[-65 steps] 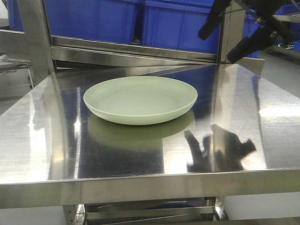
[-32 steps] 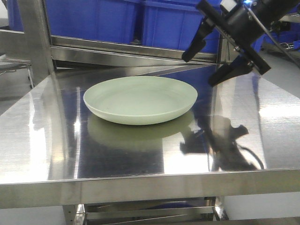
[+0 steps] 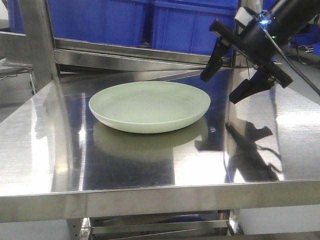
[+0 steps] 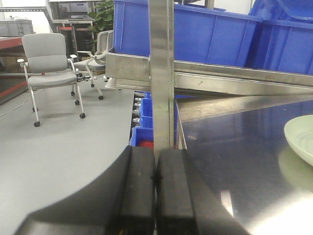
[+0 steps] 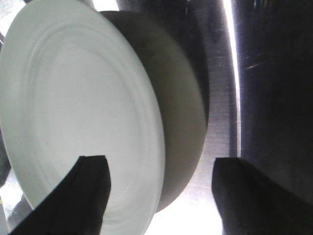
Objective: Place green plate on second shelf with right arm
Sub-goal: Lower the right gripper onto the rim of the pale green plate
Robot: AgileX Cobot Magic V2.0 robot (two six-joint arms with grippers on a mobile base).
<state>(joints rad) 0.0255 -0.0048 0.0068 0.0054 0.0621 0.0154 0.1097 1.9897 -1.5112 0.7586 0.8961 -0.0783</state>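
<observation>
The pale green plate (image 3: 150, 106) lies flat on a shiny steel shelf surface (image 3: 60, 150). My right gripper (image 3: 220, 87) hangs open just off the plate's right rim, one finger over the rim and the other outside it, touching nothing. In the right wrist view the plate (image 5: 73, 112) fills the left side, and its rim runs between the spread fingers of the right gripper (image 5: 161, 164). My left gripper (image 4: 155, 149) is shut and empty beyond the shelf's left edge, with only a sliver of the plate (image 4: 301, 137) showing. I cannot tell which level is the second shelf.
Blue bins (image 3: 190, 25) sit on the level above, behind a steel rail (image 3: 140, 52). Steel uprights stand at the back left (image 3: 35, 40) and behind the right gripper (image 3: 245, 45). An upright post (image 4: 161, 73) is right ahead of the left gripper. Office chairs (image 4: 49, 63) stand on the floor.
My right gripper has come down from the upper right and moved left to the plate's right rim, staying open. The plate has not moved.
</observation>
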